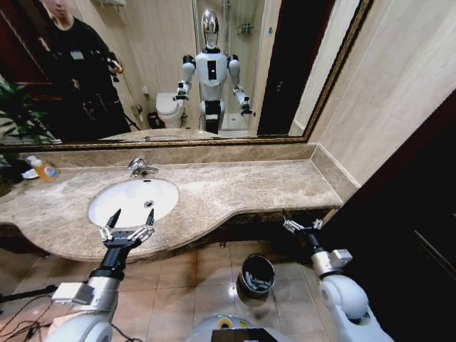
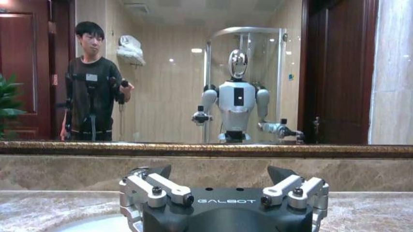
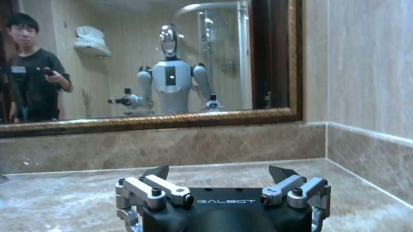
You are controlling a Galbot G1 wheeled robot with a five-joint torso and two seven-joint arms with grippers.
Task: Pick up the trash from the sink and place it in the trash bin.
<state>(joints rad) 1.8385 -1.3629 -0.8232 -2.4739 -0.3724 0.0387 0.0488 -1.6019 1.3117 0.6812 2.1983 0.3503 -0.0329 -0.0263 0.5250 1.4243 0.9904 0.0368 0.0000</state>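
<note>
The white oval sink (image 1: pixel 128 199) sits in the beige marble counter (image 1: pixel 235 189), and no trash shows in its bowl. My left gripper (image 1: pixel 133 214) hovers open over the basin's front rim, with nothing between its fingers. In the left wrist view the same gripper (image 2: pixel 219 171) faces the mirror, with a sliver of the sink (image 2: pixel 90 224) below it. To the right, my right gripper (image 1: pixel 302 224) is open and empty at the counter's front edge. It (image 3: pixel 219 170) looks across the bare marble. The trash bin (image 1: pixel 246 265) stands on the floor tiles, with a few pale items (image 1: pixel 260 283) inside it.
A chrome faucet (image 1: pixel 140 167) rises behind the basin. A clear bottle of orange liquid (image 1: pixel 46 169) stands at the counter's far left beside a plant (image 1: pixel 14 117). The wide mirror (image 1: pixel 178 71) reflects the robot and a person. A dark wall (image 1: pixel 406 221) closes the right side.
</note>
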